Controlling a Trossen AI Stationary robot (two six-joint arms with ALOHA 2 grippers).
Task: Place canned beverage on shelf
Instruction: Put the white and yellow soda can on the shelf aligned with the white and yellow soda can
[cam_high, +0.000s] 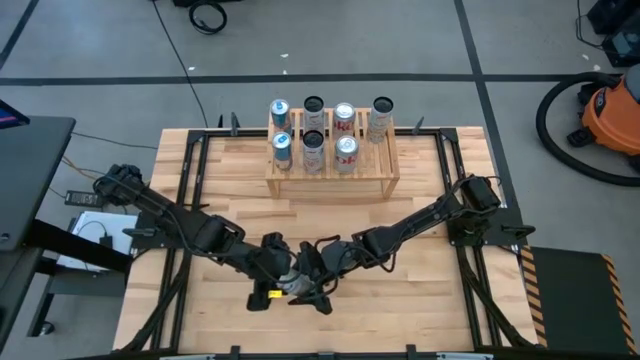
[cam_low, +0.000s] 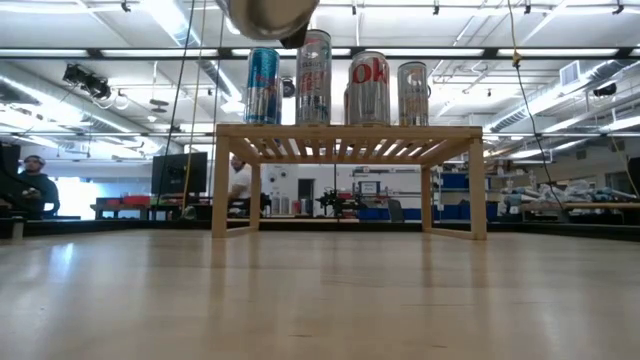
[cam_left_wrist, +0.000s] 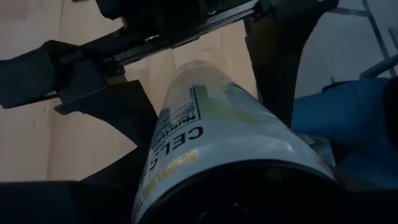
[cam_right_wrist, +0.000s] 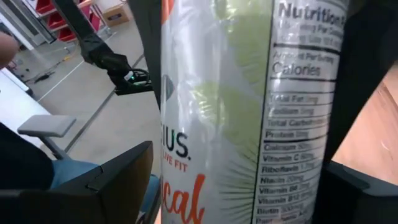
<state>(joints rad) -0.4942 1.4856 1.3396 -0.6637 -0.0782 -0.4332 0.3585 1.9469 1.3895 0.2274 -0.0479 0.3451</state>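
The step in hand looks like a hand-over of the can (cam_high: 293, 283) between the two arms at the near middle of the counter (cam_high: 420, 310), well short of the shelf (cam_high: 332, 178) at the far side. To do it well, one tool should be firmly set on the can before the other lets go, and the can should end upright, since it must stand on the slats. The shelf already carries seven cans (cam_high: 313, 110) in two rows, with the one free spot in the near row at the right end, so the carrying arm should approach from the near side and come down without brushing the neighbours. The left tool (cam_high: 275, 268) is narrowly open and closed on the can: its wrist view shows the can (cam_left_wrist: 205, 143) running lengthwise out from between its fingers. The right tool (cam_high: 320, 272) stands wider, its fingers (cam_right_wrist: 155, 68) to either side of the can's body (cam_right_wrist: 236, 112); whether they press on it or only bracket it I cannot tell from here, as the close view hides the contact. In the low view only the can's base shows, above the counter at the top edge.
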